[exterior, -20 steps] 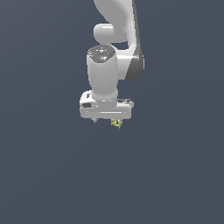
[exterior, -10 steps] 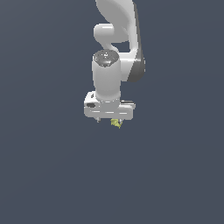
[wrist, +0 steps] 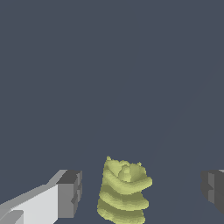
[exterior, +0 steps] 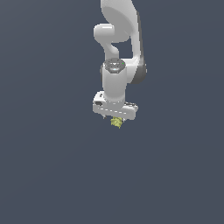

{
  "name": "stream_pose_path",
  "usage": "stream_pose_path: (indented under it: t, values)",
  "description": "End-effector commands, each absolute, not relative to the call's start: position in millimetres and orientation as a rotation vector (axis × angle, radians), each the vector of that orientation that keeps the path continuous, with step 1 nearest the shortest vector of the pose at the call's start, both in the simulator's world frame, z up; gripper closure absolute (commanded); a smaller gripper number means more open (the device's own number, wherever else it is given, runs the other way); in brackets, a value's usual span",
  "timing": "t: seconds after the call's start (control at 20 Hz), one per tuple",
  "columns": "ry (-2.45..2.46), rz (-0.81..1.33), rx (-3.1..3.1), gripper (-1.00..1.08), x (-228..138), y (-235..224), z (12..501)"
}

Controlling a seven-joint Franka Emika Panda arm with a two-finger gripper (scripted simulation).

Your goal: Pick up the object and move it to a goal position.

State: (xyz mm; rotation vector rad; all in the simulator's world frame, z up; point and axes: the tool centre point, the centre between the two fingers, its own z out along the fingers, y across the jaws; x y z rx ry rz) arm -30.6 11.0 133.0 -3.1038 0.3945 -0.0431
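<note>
Pincer (wrist: 140, 192) hangs spread wide, fingers (wrist: 70, 192) clear on both sides of the yellow-green ridged object (wrist: 124, 192) between them, so the grasp step seems in hand; next move calls for closing.

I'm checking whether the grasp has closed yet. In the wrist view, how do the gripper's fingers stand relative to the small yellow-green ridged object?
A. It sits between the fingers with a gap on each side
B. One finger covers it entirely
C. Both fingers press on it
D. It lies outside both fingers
A: the wrist view shows the small yellow-green ridged object between the grey fingers of the gripper, with dark background visible on both sides.
</note>
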Motion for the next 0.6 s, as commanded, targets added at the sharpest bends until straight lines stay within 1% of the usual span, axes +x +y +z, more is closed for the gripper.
stream_pose_path:
  t: [0.0,0.3,0.55]
  values:
    - [0.468,-0.032,-3.096,-0.92,-44.6,17.2,121.4]
    - [0.598,-0.012,-3.080,-0.92,-70.9,26.9,101.8]
    - [0.660,-0.003,-3.070,-0.92,-84.1,31.1,93.0]
